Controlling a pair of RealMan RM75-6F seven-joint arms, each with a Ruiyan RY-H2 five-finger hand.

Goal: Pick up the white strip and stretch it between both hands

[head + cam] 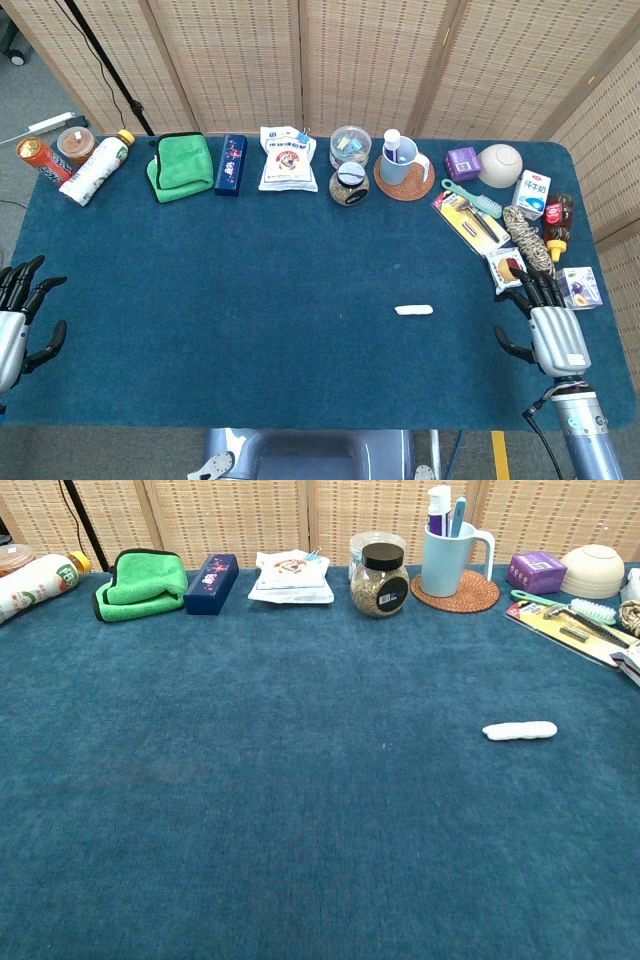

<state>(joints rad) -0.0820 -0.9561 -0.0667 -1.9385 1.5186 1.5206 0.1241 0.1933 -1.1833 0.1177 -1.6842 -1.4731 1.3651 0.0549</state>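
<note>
White strip [414, 310] alone on bare blue cloth [250, 280], right hand [548, 320] nearby, both hands' fingers spread, empty.

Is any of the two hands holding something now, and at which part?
Nothing is held. The left hand and right hand are open, and the small white strip lies alone on the blue cloth.

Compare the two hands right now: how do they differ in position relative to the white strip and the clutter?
The right hand lies nearer the white strip; the left hand sits at the far opposite edge. The right hand's fingers reach among packets; the left hand has bare cloth around it. Both are open, empty, fingers spread, and neither touches the strip.
</note>
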